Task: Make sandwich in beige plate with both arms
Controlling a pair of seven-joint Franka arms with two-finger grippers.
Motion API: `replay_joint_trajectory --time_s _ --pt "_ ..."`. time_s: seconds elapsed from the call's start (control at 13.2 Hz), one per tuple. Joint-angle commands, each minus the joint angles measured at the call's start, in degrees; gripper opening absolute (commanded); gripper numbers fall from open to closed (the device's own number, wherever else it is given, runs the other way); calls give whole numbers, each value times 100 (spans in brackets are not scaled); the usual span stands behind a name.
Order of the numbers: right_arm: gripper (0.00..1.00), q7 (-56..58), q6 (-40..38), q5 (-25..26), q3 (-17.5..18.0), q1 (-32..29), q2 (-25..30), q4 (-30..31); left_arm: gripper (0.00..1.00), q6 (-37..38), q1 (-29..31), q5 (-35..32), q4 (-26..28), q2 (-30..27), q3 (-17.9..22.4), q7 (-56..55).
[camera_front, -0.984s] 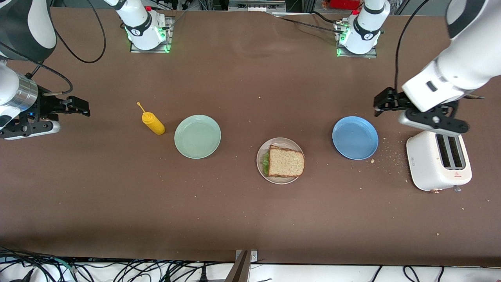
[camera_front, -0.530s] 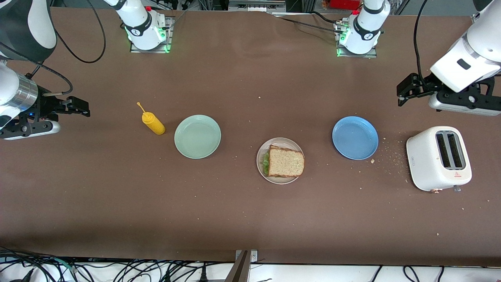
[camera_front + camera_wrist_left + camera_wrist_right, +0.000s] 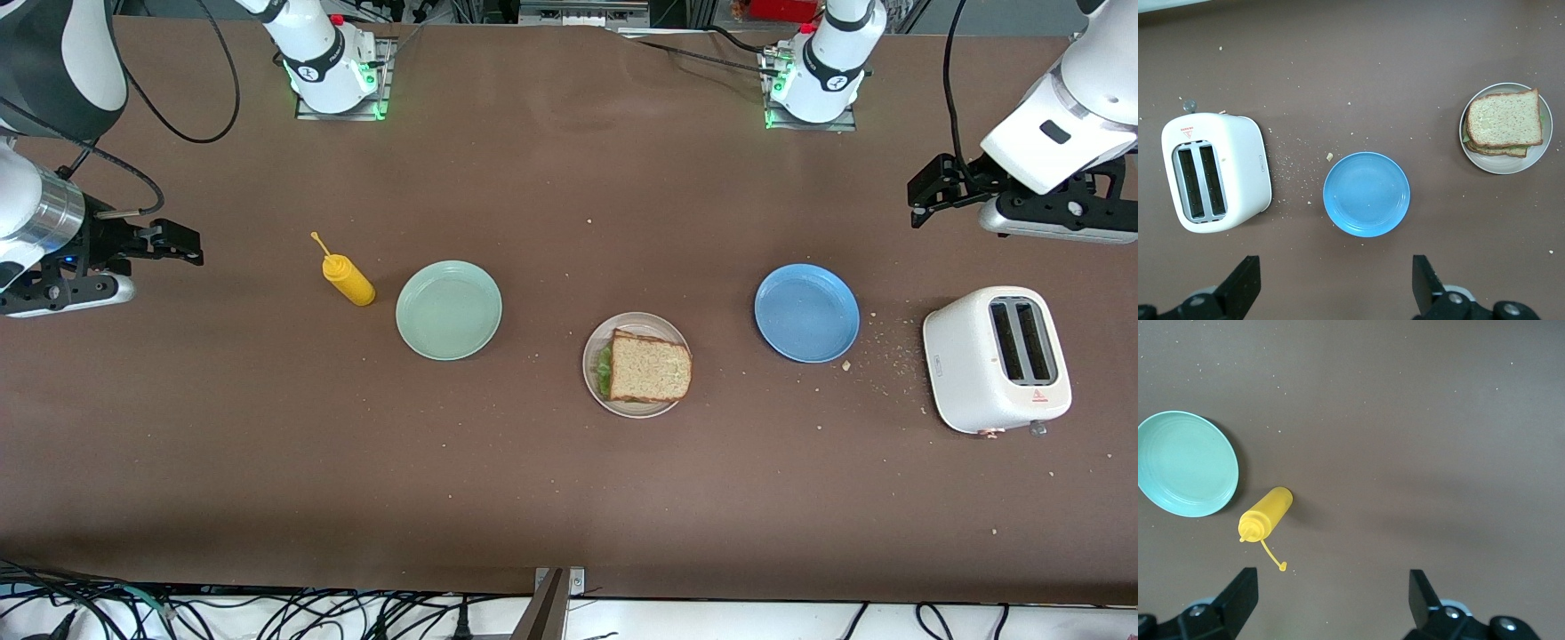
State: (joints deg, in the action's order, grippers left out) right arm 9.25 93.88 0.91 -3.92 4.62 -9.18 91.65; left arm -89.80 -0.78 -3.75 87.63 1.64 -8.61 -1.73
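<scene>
The sandwich (image 3: 650,366), two brown bread slices with green lettuce between them, lies on the beige plate (image 3: 596,342) in the middle of the table. It also shows in the left wrist view (image 3: 1505,121) on the plate (image 3: 1540,151). My left gripper (image 3: 926,194) is open and empty, up in the air over bare table at the left arm's end, above the toaster and blue plate. Its fingers (image 3: 1245,283) stand wide apart. My right gripper (image 3: 178,242) is open and empty, over bare table at the right arm's end. Its fingers (image 3: 1241,593) are wide apart.
A white toaster (image 3: 996,360) stands at the left arm's end, with crumbs between it and an empty blue plate (image 3: 806,312). An empty mint green plate (image 3: 449,309) and a lying yellow squeeze bottle (image 3: 348,277) are toward the right arm's end.
My left gripper has risen slightly, already high in the air, and drawn back toward the left arm's end and base. The right arm has not moved.
</scene>
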Motion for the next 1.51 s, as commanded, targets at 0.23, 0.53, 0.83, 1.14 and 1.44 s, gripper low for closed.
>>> replay_joint_trajectory --time_s 0.23,0.53,0.83,1.14,1.44 --pt "100 -72 25 76 32 -31 127 107 100 -2 -98 76 88 -120 96 -47" --pt "100 -72 25 76 32 -40 92 107 100 -2 -89 76 70 -129 88 -55" --pt "100 -72 25 68 32 -40 92 107 100 15 -89 76 17 -129 88 -56" --pt "100 -72 25 68 32 -40 92 99 100 24 -89 76 17 -129 88 -47" --pt "100 -72 25 68 32 -40 92 99 100 24 -89 76 17 -129 88 -47"
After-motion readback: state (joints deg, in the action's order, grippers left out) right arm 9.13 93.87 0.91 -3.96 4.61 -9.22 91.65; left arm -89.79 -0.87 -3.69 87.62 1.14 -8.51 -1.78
